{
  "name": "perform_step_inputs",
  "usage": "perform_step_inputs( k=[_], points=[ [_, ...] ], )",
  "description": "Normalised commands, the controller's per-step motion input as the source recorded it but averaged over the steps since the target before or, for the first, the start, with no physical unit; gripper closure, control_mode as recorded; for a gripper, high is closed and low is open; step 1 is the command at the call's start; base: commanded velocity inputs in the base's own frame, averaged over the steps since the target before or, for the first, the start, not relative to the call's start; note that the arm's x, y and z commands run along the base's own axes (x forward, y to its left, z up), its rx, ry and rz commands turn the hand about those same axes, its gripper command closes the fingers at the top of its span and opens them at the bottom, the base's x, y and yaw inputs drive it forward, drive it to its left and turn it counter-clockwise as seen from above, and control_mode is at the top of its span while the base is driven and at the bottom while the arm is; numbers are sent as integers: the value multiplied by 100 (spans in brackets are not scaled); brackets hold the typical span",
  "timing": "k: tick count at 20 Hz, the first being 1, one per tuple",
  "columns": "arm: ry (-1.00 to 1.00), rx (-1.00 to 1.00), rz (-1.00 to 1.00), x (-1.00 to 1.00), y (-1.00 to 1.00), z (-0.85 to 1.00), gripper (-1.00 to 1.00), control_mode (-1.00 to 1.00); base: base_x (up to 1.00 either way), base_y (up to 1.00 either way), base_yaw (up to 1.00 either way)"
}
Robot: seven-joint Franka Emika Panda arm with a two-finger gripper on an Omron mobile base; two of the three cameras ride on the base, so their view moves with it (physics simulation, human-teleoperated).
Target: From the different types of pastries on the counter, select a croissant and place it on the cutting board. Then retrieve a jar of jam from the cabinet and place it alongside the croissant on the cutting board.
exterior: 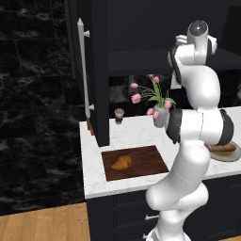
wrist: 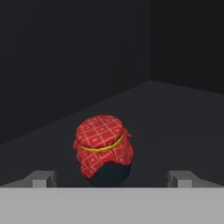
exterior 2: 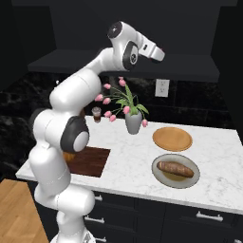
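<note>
Tall black wall cabinet: door swung open, long pale vertical bar handle facing out; the white arm reaches up into its dark interior.

White marble-look counter: faint grey veins, dark navy drawer fronts below. It carries everything listed next.

Flat rectangular reddish-brown wooden cutting board: near the counter's front edge, with bare room beside the pastry on it.

Round tan wooden plate and a grey plate holding a long brown roll: well apart from the board.

Grey vase of pink tulips: between board and plates.

Small golden-brown crescent croissant: already lying on the board, left of its middle.

Small brown cup with pale lid: at the back, near the cabinet door.

Small squat jar of jam: red checked cloth cap tied with a yellow band, dark body beneath, upright on the dark shelf. Likely rigid, light, smooth-sided and breakable if dropped; the cloth top looks soft and poor to pinch. Best taken low, across the dark body.

Two-finger gripper: spread wide, holding nothing, fingertips either side of the jar and just short of it.
</note>
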Motion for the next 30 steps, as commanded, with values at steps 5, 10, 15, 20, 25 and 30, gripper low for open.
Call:
perform_step_inputs(
  k=[5,10,15,20,25,30],
  points=[
    [0,0,0,33,0,-2,-100,-100,0,0,0],
    [0,1,1,15,-14,0,-100,-100,0,0,0],
    [0,1,1,18,-12,0,-100,-100,0,0,0],
    [0,0,0,9,-2,0,-100,-100,0,0,0],
    [-2,0,0,11,-1,-11,-100,-100,0,0,0],
    [-4,0,1,3,0,-19,100,-100,0,0,0]
  ],
)
